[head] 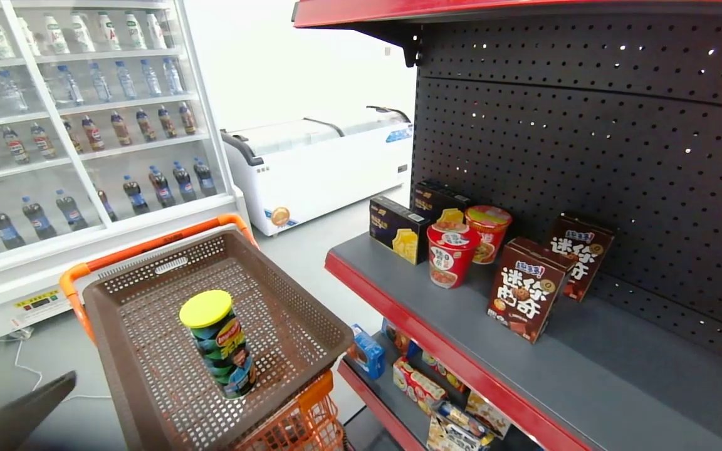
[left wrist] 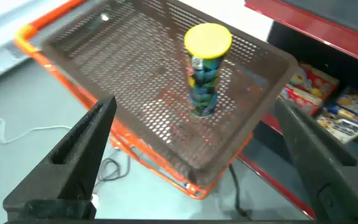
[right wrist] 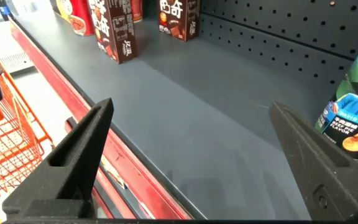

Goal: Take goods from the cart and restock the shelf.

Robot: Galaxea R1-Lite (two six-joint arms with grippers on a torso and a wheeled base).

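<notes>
Stock was split between two places. One chip can point(head: 220, 344) with a yellow lid stood upright near the middle of the brown cart basket point(head: 298, 289), on the left of the scene. It was the only item in the basket, so I judged it the next thing to move. The left gripper point(left wrist: 194, 109) hung over the floor just left of the basket. Its jaws were spread wide with nothing between them and framed the can from a distance, which read as lining up for a grasp, not a hold. The right gripper point(right wrist: 191, 109) was over the grey shelf deck point(head: 618, 376), equally wide open and empty. A second can point(right wrist: 353, 118) stood just beside it on the deck, probably set there as restocked goods. The deck had a red front edge and a black pegboard back point(head: 586, 125). Farther along it stood two brown biscuit boxes point(head: 527, 288), two red noodle cups point(head: 452, 254) and two dark boxes point(head: 398, 228), each pair set one behind the other with the labels facing out. The bare stretch of deck at the near end seemed to be where the can belonged. Assorted packets point(head: 417, 382) filled the lower shelf. Across the grey floor, a glass-doored fridge point(head: 85, 125) of bottles lined the left wall, and a white chest freezer point(head: 317, 163) sat at the far end.
</notes>
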